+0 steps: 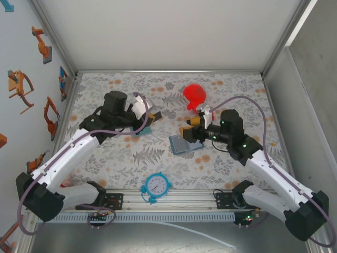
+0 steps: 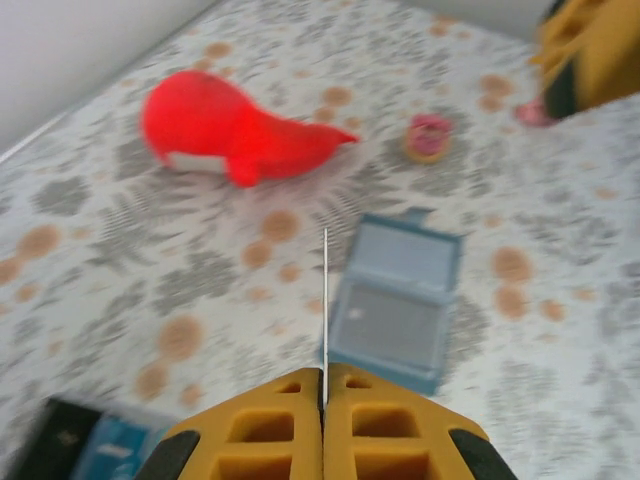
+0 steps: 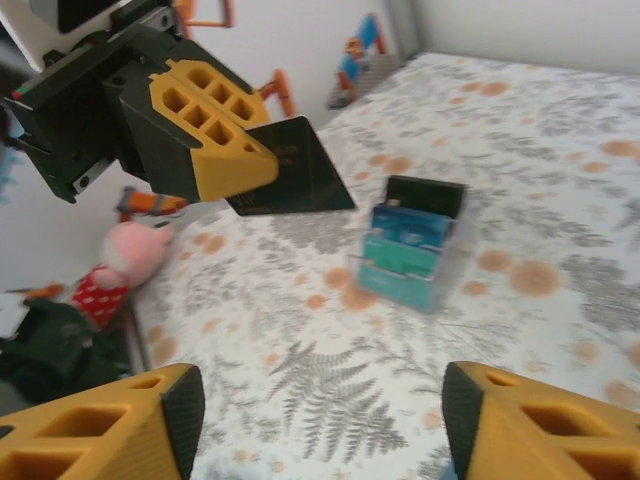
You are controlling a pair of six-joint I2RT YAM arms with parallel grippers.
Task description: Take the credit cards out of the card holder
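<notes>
Jaws on left gripper [image 2: 323,378] clamped tight on a dark credit card [image 3: 292,172]. Seen edge-on from left wrist as a thin pale line [image 2: 325,290] rising between the fingers. Held up off the table [image 1: 131,158], flat face toward the right wrist camera.

Jaws on right gripper [image 3: 320,385] spread wide, nothing between them. Aimed across the floral cloth at left gripper [image 3: 250,165].

Card holder [image 1: 185,143] open flat on the cloth, lighter blue inside up. Just at right gripper's [image 1: 185,132] fingertips in top view, its far edge partly covered by them. Between the two grippers, apart from the left one [image 1: 152,116]. From left wrist, straight beyond the held card, whose edge cuts across its left side [image 2: 395,305]. Pocket contents: cannot tell, blurred.

Around:
- Clear stand [image 3: 410,250] with teal cards, upright on the cloth near left gripper, partly hidden under it in top view [image 1: 143,130].
- Red rounded object [image 1: 195,95] toward the far side, beyond the holder, its tail end close to right gripper in top view.
- Small pink item [image 2: 430,137] on the cloth right of the red object.
- Blue clock [image 1: 157,184] at the near edge between the arm bases.
- Pink plush toy [image 3: 120,260] at the table's edge behind left gripper.
</notes>
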